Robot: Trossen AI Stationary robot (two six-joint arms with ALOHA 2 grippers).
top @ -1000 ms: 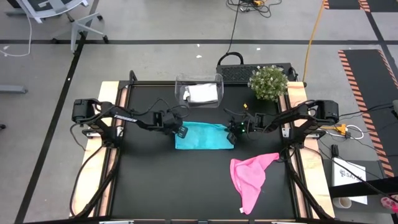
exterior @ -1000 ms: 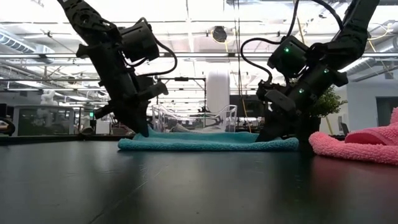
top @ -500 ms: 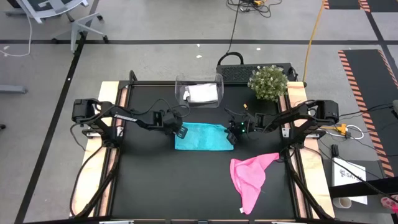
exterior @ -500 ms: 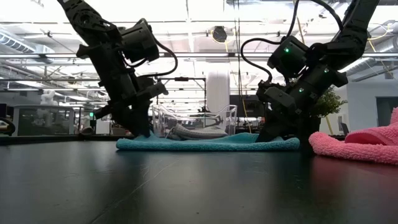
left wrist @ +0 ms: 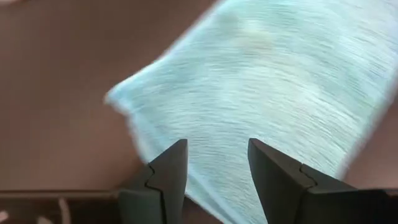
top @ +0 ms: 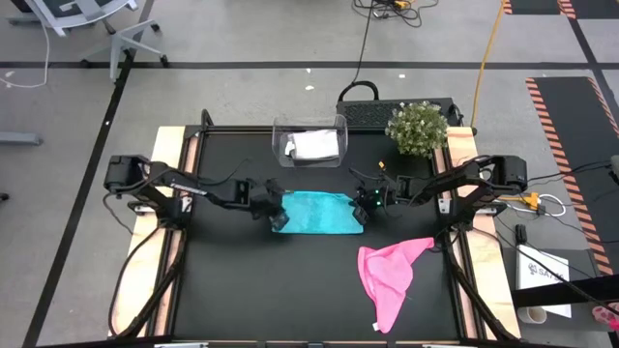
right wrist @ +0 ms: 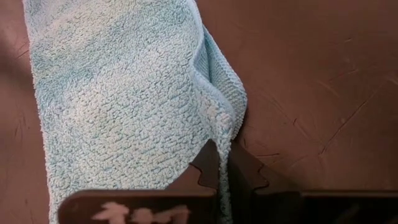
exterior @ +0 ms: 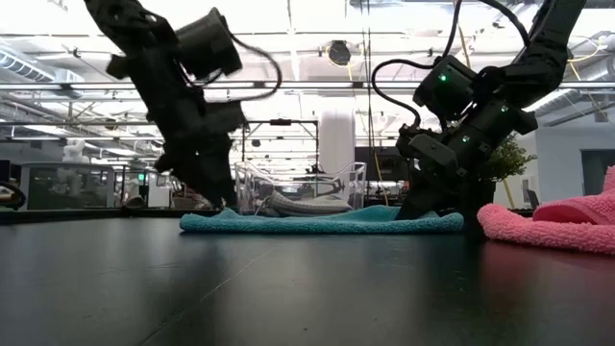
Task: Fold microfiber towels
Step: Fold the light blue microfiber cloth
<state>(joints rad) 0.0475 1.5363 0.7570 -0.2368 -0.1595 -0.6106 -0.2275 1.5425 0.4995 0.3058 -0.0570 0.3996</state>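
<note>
teal towel [top: 316, 212] mid-fold at the counter's middle, left side just let go.
left gripper [left wrist: 214, 163] jaws parted over its left edge; right gripper [right wrist: 225, 163] jaws pinch the right edge; next, probably release or fold across.

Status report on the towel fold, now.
Left gripper open, over teal towel's left edge. Right gripper shut on its right edge. Pink towel unfolded nearby; nothing in the way.
</note>
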